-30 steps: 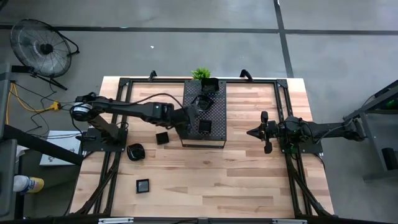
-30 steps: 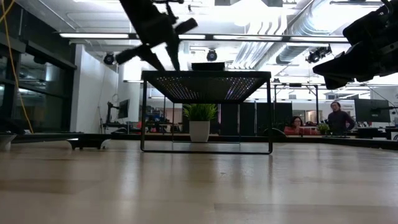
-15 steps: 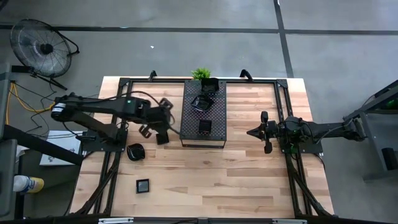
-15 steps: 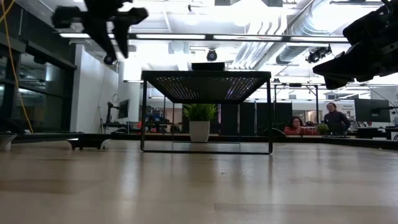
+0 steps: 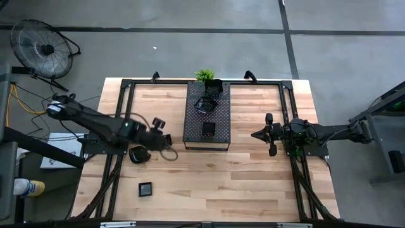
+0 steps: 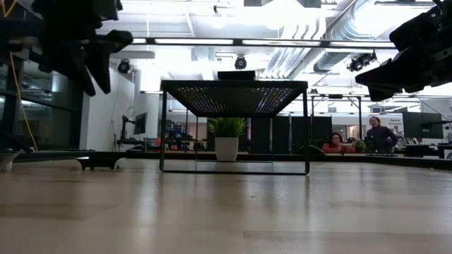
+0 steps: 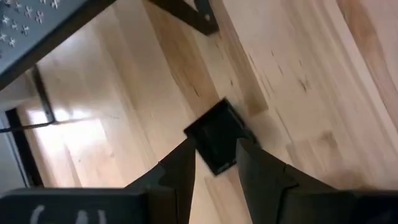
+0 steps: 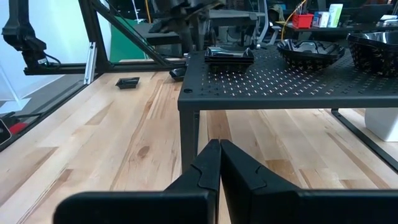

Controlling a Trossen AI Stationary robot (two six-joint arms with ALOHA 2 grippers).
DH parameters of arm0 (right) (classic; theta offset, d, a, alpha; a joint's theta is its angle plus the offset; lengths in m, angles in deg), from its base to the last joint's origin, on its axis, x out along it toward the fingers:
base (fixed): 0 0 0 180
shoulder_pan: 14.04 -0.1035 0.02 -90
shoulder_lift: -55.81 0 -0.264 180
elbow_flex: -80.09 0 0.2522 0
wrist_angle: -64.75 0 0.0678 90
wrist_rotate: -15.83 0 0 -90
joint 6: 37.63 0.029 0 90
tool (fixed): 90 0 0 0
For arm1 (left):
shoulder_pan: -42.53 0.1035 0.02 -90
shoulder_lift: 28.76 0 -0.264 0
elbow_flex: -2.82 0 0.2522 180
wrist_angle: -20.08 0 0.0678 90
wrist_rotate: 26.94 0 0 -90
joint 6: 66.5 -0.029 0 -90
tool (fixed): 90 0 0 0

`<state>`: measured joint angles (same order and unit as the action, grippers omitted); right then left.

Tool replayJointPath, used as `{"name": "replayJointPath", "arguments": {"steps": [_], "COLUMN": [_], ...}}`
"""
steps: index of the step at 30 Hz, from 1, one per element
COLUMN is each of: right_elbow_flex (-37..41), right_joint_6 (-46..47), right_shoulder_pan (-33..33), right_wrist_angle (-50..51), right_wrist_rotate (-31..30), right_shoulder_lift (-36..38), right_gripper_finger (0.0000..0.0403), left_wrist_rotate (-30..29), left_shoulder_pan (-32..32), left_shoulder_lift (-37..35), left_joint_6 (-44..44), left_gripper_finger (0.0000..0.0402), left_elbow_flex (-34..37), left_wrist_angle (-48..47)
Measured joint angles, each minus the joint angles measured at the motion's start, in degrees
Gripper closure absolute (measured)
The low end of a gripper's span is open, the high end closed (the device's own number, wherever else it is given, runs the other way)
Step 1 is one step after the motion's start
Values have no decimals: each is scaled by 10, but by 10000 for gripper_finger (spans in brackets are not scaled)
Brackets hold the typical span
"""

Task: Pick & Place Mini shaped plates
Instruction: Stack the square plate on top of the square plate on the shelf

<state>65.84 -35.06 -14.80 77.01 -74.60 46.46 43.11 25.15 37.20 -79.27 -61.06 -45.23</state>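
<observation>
Left wrist view, square plate between left pincer fingers

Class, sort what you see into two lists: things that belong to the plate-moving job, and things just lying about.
Job:
- square plate under the left gripper
- plates on the tray
- rounded plate
- square plate nearest the front
- perforated tray

Lying about:
- green plant
- fan

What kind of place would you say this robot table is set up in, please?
Most likely a robotics lab inside an open-plan office or workshop. The low view shows exposed silver ceiling ducts, strip lights and people seated at desks beyond the table; the high view shows a bare grey concrete floor with a black floor fan.
</observation>
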Motion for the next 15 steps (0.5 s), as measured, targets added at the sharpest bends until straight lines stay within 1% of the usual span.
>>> {"name": "replayJointPath", "arguments": {"steps": [2,5,8,11,13,15], "right_elbow_flex": [0,0,0,0,0,0], "right_joint_6": [0,0,0,0,0,0], "right_shoulder_pan": [0,0,0,0,0,0], "right_wrist_angle": [0,0,0,0,0,0], "right_wrist_rotate": [0,0,0,0,0,0], "right_shoulder_lift": [0,0,-1,0,-1,0], "right_gripper_finger": [398,398,398,398,398,398], "left_wrist_rotate": [-36,-91,-121,-132,-125,-117], "left_shoulder_pan": [-30,-70,-103,-127,-137,-143], "left_shoulder_lift": [5,9,23,45,62,81], "left_joint_6": [45,109,158,197,211,209], "left_gripper_finger": [289,289,289,289,289,289], "left_elbow_flex": [19,40,56,65,71,72], "left_wrist_angle": [32,46,52,60,59,79]}}
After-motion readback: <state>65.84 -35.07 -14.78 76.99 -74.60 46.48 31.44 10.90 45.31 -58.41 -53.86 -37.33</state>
